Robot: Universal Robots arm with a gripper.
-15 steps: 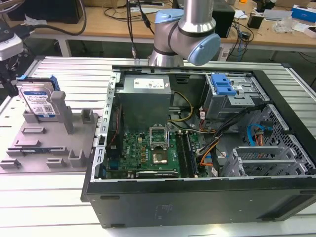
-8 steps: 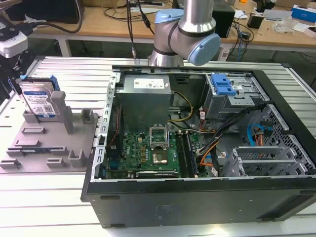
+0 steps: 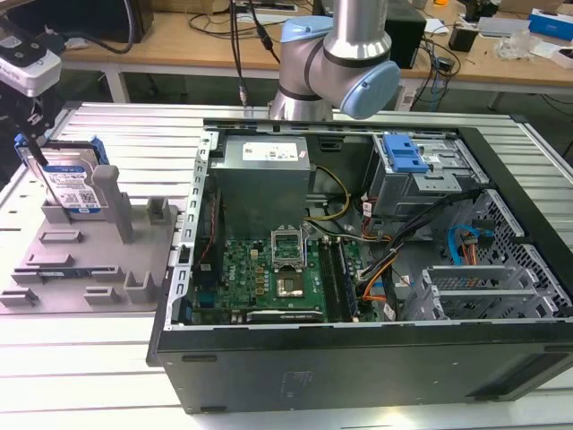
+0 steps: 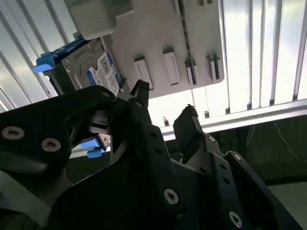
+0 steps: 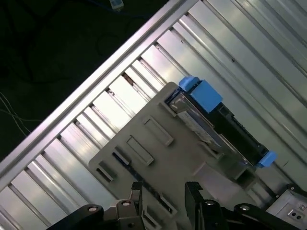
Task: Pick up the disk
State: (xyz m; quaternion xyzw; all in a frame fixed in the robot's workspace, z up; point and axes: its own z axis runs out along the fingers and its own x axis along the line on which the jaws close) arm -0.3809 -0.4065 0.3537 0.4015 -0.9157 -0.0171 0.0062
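The disk [image 3: 72, 184] stands on edge in the grey holder [image 3: 85, 260] at the exterior view's left. It is silver, with a white-and-blue label and blue side rails. My gripper [image 3: 34, 154] hangs just above and beside the disk's top corner. In the second wrist view the gripper [image 4: 164, 103] is open, nothing sits between its black fingers [image 4: 139, 93], and the disk [image 4: 96, 67] lies off to one side of them. The first wrist view shows the gripper [image 5: 164, 191] over the holder plate [image 5: 144, 148], apart from the disk [image 5: 216, 122].
An open computer case [image 3: 358, 340] takes up the middle and the exterior view's right, beside the holder. The arm's base [image 3: 336, 63] stands behind the case. A slatted metal table [image 3: 81, 367] lies under everything, and a wooden desk [image 3: 179, 45] with cables runs along the back.
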